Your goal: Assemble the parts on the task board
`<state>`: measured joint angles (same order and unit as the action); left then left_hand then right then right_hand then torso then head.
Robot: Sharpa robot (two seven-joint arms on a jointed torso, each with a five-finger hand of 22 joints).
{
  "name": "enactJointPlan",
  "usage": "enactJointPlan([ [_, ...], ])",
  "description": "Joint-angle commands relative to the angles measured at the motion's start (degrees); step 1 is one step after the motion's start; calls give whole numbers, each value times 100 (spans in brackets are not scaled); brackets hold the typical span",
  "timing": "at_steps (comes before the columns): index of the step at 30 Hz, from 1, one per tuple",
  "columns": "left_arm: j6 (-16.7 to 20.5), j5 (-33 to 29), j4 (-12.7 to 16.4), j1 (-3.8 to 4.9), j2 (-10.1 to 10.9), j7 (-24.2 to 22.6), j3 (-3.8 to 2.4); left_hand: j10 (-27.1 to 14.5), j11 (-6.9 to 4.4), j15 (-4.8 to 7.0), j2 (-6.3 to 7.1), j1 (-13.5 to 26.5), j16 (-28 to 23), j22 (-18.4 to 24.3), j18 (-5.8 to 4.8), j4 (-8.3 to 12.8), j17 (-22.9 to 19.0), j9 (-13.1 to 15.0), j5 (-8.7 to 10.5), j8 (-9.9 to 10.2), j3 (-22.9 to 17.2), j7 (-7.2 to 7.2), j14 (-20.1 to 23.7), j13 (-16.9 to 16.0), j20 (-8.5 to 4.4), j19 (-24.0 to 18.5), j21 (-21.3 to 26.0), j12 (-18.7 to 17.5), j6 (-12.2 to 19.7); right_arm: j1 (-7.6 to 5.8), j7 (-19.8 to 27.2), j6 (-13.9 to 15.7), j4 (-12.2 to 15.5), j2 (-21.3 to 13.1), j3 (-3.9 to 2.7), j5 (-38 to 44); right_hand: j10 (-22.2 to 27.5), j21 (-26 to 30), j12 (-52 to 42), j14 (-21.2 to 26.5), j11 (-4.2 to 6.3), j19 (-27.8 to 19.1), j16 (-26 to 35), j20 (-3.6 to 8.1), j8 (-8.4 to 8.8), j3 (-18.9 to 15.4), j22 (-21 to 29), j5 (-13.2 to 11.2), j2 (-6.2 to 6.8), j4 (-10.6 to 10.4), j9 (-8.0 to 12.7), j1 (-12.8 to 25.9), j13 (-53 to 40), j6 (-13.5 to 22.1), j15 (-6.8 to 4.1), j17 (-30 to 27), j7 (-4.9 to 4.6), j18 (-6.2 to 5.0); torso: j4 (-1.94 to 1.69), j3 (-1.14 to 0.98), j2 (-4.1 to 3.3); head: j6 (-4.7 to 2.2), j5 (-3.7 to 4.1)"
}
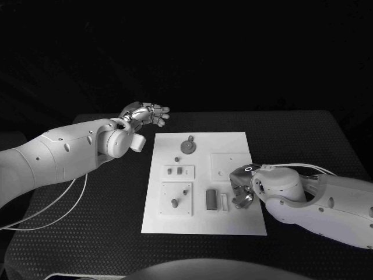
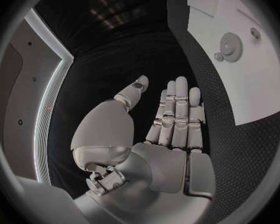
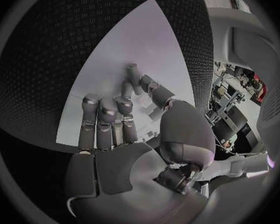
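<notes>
Black table (image 1: 85, 233), white board (image 1: 237, 224) at centre, small parts (image 1: 211, 199) spread across it.

Left hand (image 1: 146, 113) raised off the board's far left corner, fingers straight and spread, holding nothing. Right hand (image 1: 241, 188) low over the near right parts, fingers bent toward a small peg (image 3: 133, 74); grip impossible to tell. Likely light, stiff, slippery; best pinched by the sides.

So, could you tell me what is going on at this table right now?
The robot is working on a white task board with small grey parts on it. Its right hand is down over the board's near right area, beside a dark upright part; whether it grips anything is hidden. Its left hand hovers open off the board's far left corner, holding nothing. A round gear-like part lies untouched near the far edge.
</notes>
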<state>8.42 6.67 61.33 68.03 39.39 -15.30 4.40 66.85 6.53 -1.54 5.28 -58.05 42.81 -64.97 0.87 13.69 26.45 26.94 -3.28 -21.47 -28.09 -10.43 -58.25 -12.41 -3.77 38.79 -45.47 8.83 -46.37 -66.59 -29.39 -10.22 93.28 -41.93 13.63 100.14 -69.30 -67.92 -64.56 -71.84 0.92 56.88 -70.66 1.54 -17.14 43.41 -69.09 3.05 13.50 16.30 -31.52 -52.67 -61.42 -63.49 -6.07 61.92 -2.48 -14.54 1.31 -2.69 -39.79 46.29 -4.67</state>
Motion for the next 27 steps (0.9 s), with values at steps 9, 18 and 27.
enactJointPlan([
  [9, -78, 57, 26, 5, -2, -27, -3, -47, 7, -34, -8, 22, -25, -8, 76, -36, 9, -10, 6, -40, -8, 11, 10, 9, -1, -25, 39, 24, 46, 70, -30, 144, -84, -57, 55, 250, -171, -76, -59, -56, 121, 12, -44, -16, -174, 96, 7, -16, -558, 21, 307, -391, 28, 22, 80, -2, -159, -46, -6, 4, -2, -41, 14],
  [18, -79, 74, 26, 5, -7, -16, -3, -46, 7, -34, -9, 23, -27, -10, 77, -40, 13, -12, 5, -45, -8, 13, 8, 9, -1, -24, 40, 26, 43, 62, -49, 734, -40, -187, 51, -675, -428, -94, -106, -210, 202, 176, -15, -14, -233, 159, 75, -24, -513, -120, 336, 108, -36, -151, 73, -48, -81, -46, -10, 3, -3, -71, 20],
  [27, -72, 88, 24, 6, 3, -7, -3, -45, 6, -34, -8, 20, -29, -12, 77, -39, 16, -14, 4, -49, -9, 14, 7, 9, -1, -23, 41, 27, 42, -94, -90, 800, 40, -269, 46, -2023, -511, -90, -149, -250, 224, 240, 9, 29, -247, 216, 116, -22, -475, -254, 355, 404, -126, -201, 22, -53, -61, -46, -9, 9, -7, -76, 27],
])
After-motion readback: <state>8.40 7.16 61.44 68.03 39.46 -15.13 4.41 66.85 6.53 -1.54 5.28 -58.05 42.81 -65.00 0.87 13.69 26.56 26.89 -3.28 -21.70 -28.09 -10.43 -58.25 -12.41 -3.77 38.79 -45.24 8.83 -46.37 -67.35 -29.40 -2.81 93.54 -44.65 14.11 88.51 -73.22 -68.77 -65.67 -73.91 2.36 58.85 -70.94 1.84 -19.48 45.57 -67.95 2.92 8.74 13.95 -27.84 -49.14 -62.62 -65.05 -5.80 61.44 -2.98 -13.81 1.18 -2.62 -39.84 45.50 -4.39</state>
